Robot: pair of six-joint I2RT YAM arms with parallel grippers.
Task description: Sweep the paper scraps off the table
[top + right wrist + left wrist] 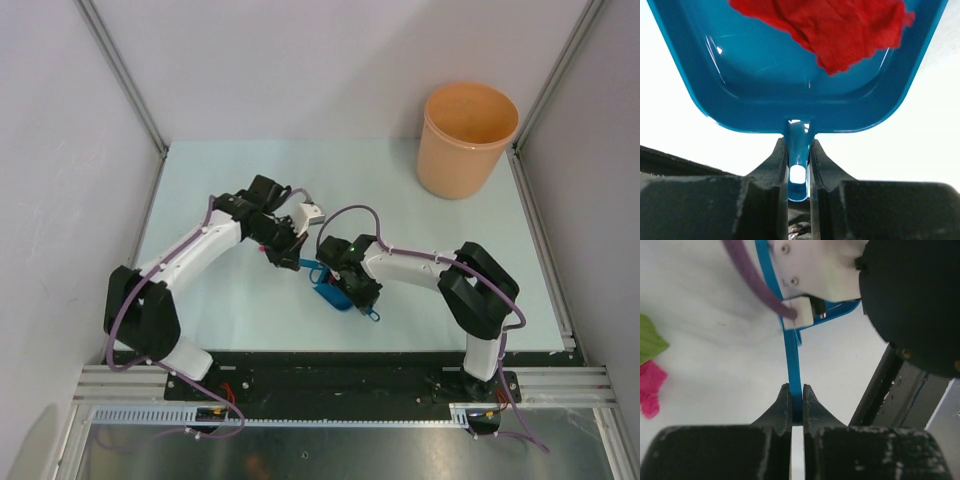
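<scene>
Left claw (pixel 796 388) is clamped tight on a thin blue handle (pixel 793 357), which I see edge-on running straight away from the fingertips toward the right arm's wrist (pixel 820 270). Off to the left of this claw, at the very edge of its wrist view, a green scrap (pixel 647 340) and a magenta scrap (pixel 650 387) lie on the table (pixel 705 315). The green one is just beyond the magenta one, and both are well apart from the fingers. Right claw (pixel 798 145) is closed on the stub handle of the blue dustpan (pixel 765 95), one finger on each side of it. A red paper scrap (pixel 840 30) lies inside the pan at the end away from the claw, with the bare blue basin between it and the handle; its upper part runs out of the wrist view. From the top camera I see both claws close together near the middle of the table, the pan under the right one. I cannot make out any scraps there under the arms. An orange bucket (pixel 467 138) stands at the far right corner, well apart from both claws.
</scene>
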